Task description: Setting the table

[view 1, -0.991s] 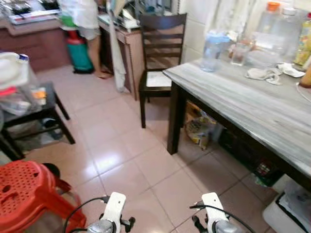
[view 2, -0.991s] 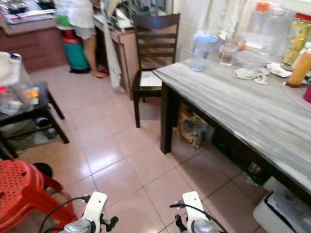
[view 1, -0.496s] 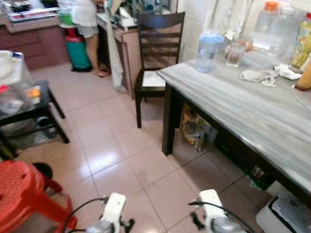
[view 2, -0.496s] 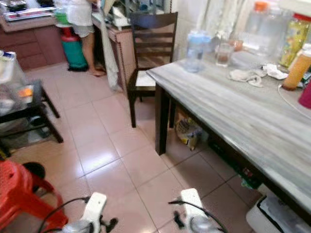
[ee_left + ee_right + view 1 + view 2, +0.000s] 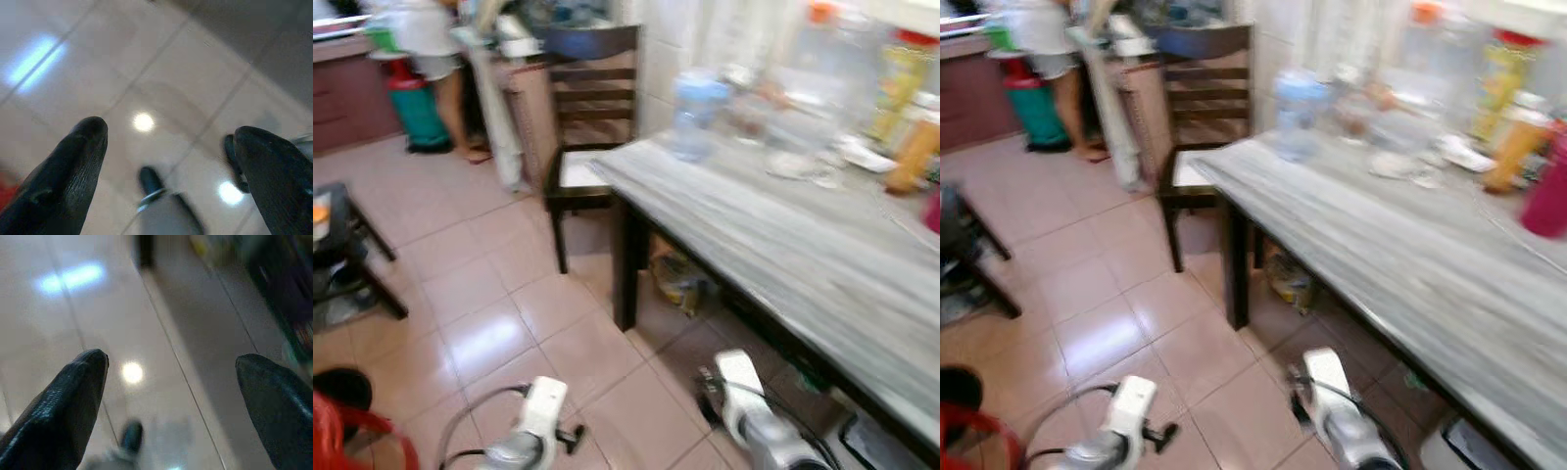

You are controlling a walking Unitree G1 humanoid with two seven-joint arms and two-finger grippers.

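Black left gripper (image 5: 171, 142) & right gripper (image 5: 171, 377): wide apart, empty, over floor tiles (image 5: 161, 73).

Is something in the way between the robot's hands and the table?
Nothing visible blocks them. Both grippers, left and right, hang open over bare floor tiles, and the grey table stands just ahead on the robot's right.

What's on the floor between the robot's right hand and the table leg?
Just bare pink floor tiles lie between the right gripper and the dark table leg, seen in the eye views.
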